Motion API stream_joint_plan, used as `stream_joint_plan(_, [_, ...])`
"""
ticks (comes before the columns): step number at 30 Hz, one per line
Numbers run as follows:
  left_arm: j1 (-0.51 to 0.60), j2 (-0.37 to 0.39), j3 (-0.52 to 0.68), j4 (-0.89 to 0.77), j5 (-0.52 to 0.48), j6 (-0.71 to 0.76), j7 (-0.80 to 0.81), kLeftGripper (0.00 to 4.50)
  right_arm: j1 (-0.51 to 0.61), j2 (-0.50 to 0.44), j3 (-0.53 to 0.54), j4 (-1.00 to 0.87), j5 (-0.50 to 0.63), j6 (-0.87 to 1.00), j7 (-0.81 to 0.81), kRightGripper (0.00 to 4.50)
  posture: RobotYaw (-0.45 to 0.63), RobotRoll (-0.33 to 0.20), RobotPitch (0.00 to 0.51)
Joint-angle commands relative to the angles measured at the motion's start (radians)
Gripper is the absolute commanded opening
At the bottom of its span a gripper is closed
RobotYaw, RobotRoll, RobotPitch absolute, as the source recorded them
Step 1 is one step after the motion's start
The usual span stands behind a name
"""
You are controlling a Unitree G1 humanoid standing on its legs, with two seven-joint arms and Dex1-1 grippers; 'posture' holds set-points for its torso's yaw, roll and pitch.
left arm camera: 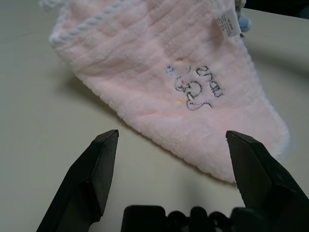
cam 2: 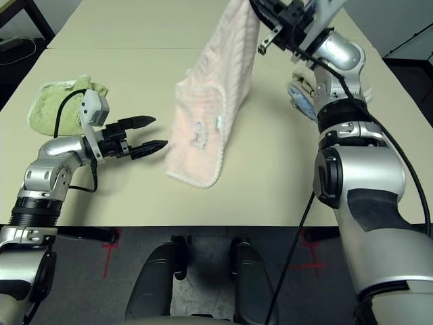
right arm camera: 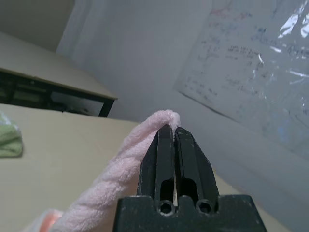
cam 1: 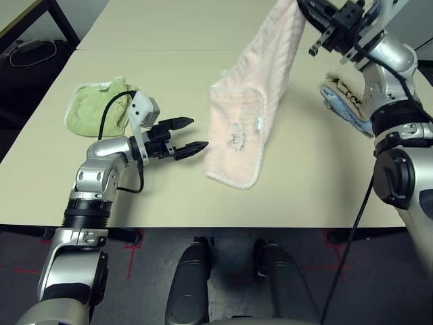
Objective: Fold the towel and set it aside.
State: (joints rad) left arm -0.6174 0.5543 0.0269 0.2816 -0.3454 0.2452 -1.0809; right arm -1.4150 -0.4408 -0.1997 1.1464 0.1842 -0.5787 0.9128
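Pink terry cloth hangs from my right hand point(right arm camera: 174, 131), whose two black fingers are pressed tight together on one corner of the towel point(cam 1: 247, 115). That hand is raised well above the counter point(cam 1: 304, 176), up at the far right of the head views. From the pinched corner the towel slopes down and toward my left, and its lower end rests on the counter near the front edge. The white scalloped edging runs along its lower border, and the small dark embroidered motif point(left arm camera: 195, 87) faces me, with a white label point(left arm camera: 227, 24) on the cloth near it.

My left hand point(cam 1: 189, 135) is low over the counter, level, pointing toward the towel's lower part. Its fingers stand wide apart and hold nothing. It is just beside the towel, not touching; bare counter lies between the fingertips point(left arm camera: 108, 140) and the pink cloth.

Beyond my left forearm, on the left of the counter, sits a crumpled light green towel point(cam 1: 98, 108), well apart from the pink one. On the right, partly hidden behind my right arm, lie beige and blue folded towels point(cam 1: 345, 98). Nothing lies between my left hand and the hanging cloth.
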Motion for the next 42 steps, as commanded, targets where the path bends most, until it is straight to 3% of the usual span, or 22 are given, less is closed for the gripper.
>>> stream_joint_plan(1, [0.003,-0.005,-0.012,0.015,0.012,-0.008,-0.002,4.5,-0.068,-0.006,-0.047,-0.006,0.053,-0.025,0.016,0.04,0.04,0.0,0.195])
stream_joint_plan(10, [0.005,-0.004,-0.014,0.02,0.011,-0.009,-0.003,4.5,-0.186,-0.016,-0.114,-0.017,0.137,-0.023,0.065,0.04,0.04,0.0,0.194])
stream_joint_plan(20, [-0.014,-0.023,-0.01,0.061,0.009,-0.007,0.014,4.5,-0.214,-0.049,-0.126,-0.038,0.168,-0.011,0.136,0.04,0.03,0.0,0.186])
stream_joint_plan(26, [-0.07,-0.059,0.006,0.176,0.03,-0.063,0.067,4.5,-0.18,-0.054,-0.112,-0.08,0.199,0.089,0.275,0.04,0.02,0.0,0.185])
stream_joint_plan(42, [-0.305,-0.21,-0.008,0.53,0.134,-0.286,0.169,4.5,-0.018,-0.034,-0.078,-0.188,0.228,0.257,0.444,0.04,0.02,0.0,0.194])
